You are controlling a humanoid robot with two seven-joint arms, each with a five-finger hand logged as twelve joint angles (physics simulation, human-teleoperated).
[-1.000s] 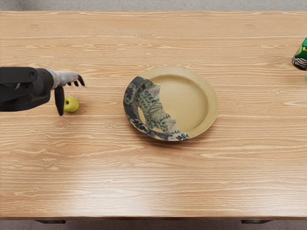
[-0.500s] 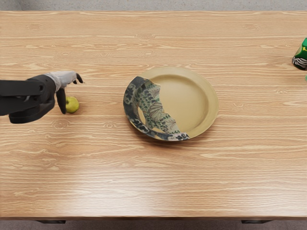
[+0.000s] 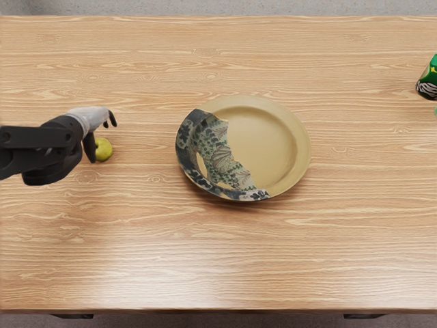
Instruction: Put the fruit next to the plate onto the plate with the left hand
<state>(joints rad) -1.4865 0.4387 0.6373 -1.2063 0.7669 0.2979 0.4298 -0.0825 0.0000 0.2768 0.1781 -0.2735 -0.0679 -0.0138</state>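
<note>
A small yellow-green fruit (image 3: 104, 149) lies on the table, well left of the plate. The tan plate (image 3: 273, 143) with a dark leafy pattern on its left part sits at the table's middle. My left hand (image 3: 95, 130) comes in from the left edge and hovers over the fruit's left side, its thumb hanging down right beside the fruit and its fingers curved above it. The fingers hold nothing; the fruit still rests on the wood. The right arm does not show.
A green and black object (image 3: 429, 78) is cut off by the right edge at the back. The wooden table (image 3: 218, 260) stretches wide in front of the plate and between the fruit and the plate.
The left arm has dropped lower and rolled, drawing the hand slightly left and down toward the fruit. The fruit and the plate have not moved.
</note>
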